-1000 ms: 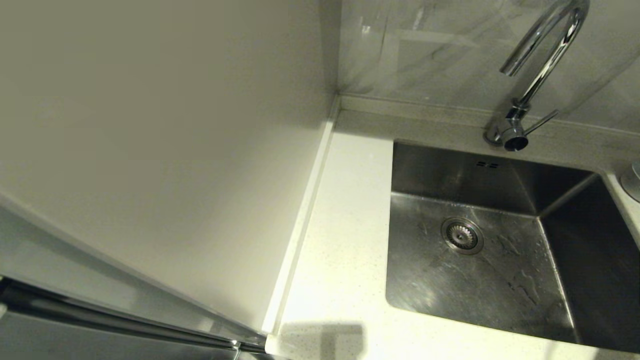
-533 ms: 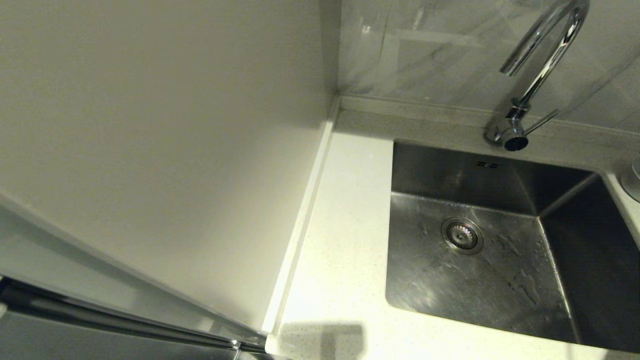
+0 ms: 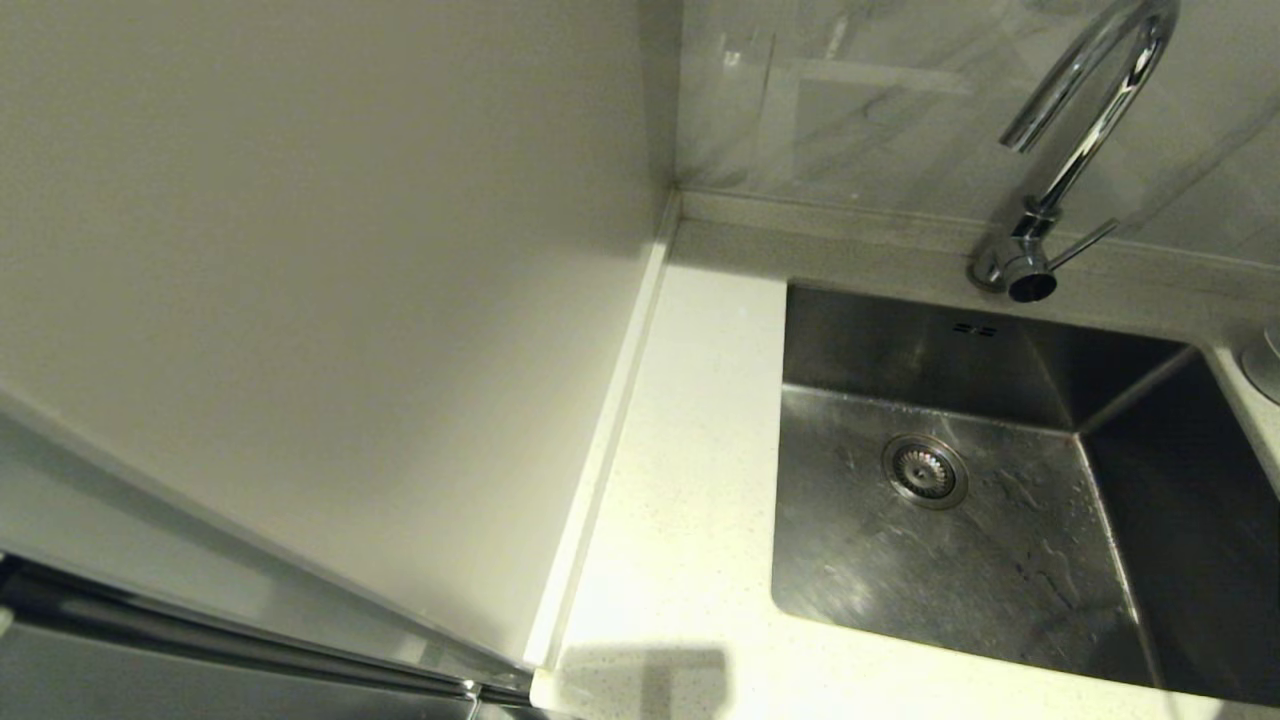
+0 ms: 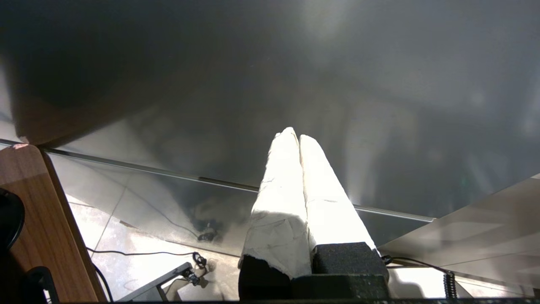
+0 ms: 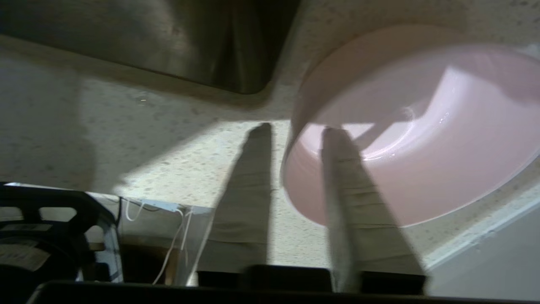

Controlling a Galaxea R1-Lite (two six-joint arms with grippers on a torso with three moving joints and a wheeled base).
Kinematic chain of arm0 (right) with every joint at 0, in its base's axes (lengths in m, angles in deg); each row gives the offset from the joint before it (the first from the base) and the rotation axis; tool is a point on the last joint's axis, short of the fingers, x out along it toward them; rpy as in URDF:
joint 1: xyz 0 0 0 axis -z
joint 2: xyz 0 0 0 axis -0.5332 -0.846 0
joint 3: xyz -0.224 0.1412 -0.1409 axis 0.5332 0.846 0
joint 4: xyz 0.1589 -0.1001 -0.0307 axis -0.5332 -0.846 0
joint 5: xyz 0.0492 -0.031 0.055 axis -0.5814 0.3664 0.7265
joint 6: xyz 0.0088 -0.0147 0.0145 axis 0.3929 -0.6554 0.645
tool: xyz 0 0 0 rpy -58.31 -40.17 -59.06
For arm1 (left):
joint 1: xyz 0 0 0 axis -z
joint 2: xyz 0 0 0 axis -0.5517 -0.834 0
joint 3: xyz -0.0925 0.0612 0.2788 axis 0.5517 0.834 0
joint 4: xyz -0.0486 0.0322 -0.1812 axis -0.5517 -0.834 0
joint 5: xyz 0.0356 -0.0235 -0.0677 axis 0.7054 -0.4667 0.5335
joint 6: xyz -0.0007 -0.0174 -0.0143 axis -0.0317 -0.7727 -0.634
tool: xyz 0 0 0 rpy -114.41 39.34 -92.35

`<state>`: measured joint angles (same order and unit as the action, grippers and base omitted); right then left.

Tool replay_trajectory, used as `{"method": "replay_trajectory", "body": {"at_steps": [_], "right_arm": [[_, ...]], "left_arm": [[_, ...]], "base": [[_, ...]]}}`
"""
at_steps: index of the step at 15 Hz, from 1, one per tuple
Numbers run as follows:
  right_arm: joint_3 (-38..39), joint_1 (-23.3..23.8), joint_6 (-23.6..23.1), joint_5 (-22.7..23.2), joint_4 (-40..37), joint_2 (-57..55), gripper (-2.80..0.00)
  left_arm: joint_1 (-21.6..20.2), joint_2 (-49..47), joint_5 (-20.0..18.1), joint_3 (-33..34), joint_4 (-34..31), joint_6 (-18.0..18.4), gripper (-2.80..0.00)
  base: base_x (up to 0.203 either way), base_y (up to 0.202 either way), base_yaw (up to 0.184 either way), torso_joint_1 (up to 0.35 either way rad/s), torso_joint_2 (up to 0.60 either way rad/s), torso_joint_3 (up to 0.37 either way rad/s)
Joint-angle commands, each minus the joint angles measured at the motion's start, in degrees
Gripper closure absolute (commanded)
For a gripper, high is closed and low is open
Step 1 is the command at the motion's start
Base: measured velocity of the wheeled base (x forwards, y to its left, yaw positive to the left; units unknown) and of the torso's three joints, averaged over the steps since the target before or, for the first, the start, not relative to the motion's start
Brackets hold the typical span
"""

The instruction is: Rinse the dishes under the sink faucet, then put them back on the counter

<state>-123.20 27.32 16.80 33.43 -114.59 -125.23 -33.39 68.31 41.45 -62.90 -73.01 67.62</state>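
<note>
Right pincer [image 5: 293, 131] parted astride smooth round pink bowl [image 5: 422, 139] rim, speckled counter [image 5: 168, 139].

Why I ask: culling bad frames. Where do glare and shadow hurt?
Head view: glare streaks the faucet, the sink has its right wall in deep shadow. Left wrist view: the left hand glares white. Right wrist view: the right hand is dark, highlights glint in the pink bowl.

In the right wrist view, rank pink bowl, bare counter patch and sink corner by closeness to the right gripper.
1. Pink bowl: its rim sits between the right gripper fingers.
2. Counter: speckled patch beside the outer finger.
3. Sink: corner beyond the fingertips, farthest.
</note>
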Motion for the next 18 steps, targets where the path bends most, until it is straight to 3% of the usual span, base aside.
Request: {"method": "replay_trajectory", "body": {"at_steps": [1, 10, 12, 16, 18], "right_arm": [[-0.02, -0.04, -0.13, 0.18, 0.98, -0.78, -2.80], [-0.34, 0.15, 5.11, 3.61, 1.86, 11.21, -2.80], [-0.24, 0.27, 5.32, 7.40, 1.89, 15.11, -2.80], [0.38, -0.53, 6.01, 19.12, 2.98, 24.83, -2.80], [0.23, -5.73, 10.81, 21.10, 5.43, 28.72, -2.80]], "left_arm": [[-0.01, 0.00, 0.00, 0.18, 0.00, -0.04, 0.00], [-0.01, 0.00, 0.00, 0.18, 0.00, -0.04, 0.00], [-0.01, 0.00, 0.00, 0.11, 0.00, -0.04, 0.00], [-0.01, 0.00, 0.00, 0.18, 0.00, -0.04, 0.00], [-0.01, 0.00, 0.00, 0.18, 0.00, -0.04, 0.00]], "base": [[0.000, 0.000, 0.000, 0.000, 0.00, 0.000], [0.000, 0.000, 0.000, 0.000, 0.00, 0.000], [0.000, 0.000, 0.000, 0.000, 0.00, 0.000], [0.000, 0.000, 0.000, 0.000, 0.00, 0.000], [0.000, 0.000, 0.000, 0.000, 0.00, 0.000]]}}
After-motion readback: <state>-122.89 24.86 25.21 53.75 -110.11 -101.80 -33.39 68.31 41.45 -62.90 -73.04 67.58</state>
